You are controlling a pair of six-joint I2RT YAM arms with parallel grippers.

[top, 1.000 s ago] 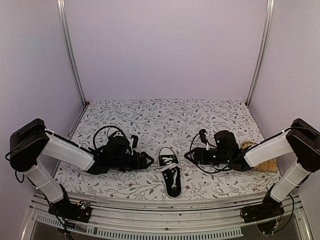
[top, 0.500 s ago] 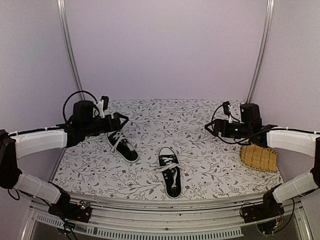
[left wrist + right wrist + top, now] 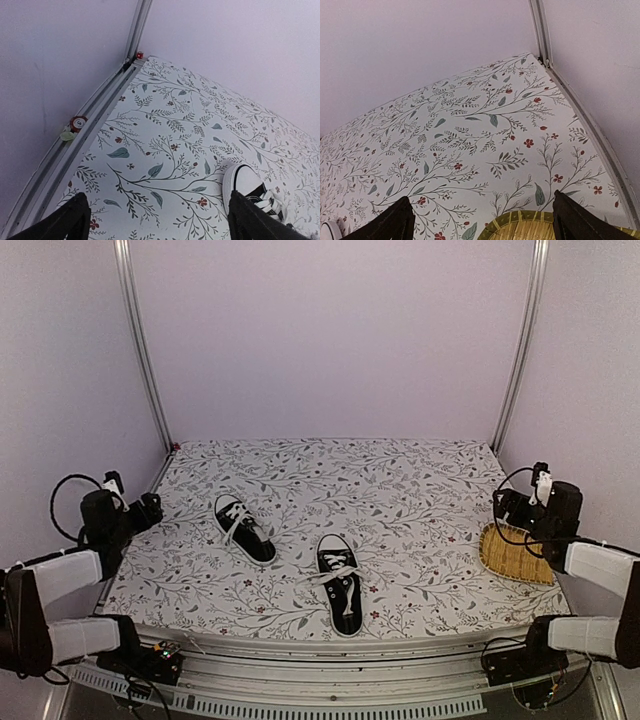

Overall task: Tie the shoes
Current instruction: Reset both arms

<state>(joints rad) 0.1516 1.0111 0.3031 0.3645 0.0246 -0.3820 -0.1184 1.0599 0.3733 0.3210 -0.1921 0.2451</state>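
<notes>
**Now: both grippers at the sides, both shoes alone on the worktop**

Here the left gripper (image 3: 148,508) hangs at the left edge of the worktop (image 3: 350,465); its fingers (image 3: 70,220) stand wide apart with nothing between them. The right gripper (image 3: 508,506) hangs at the right edge; its fingertips (image 3: 395,222) are also wide apart and hold nothing; neither gripper touches a shoe.

The first shoe (image 3: 244,529) lies sole down in the left half of the worktop, its toe toward the far left corner; its white laces (image 3: 236,520) lie across the top, and I cannot tell if they are knotted. The second shoe (image 3: 341,588) lies near the front edge, about in the middle, its toe toward the back edge; its lace ends (image 3: 312,578) spread out to both sides onto the flowered cloth. The two shoes are apart and do not touch.

A woven basket (image 3: 515,556) lies at the right edge, near the right gripper; its rim shows at the bottom of the right wrist view. In the left wrist view only the front of the first shoe shows, beside one finger.
</notes>
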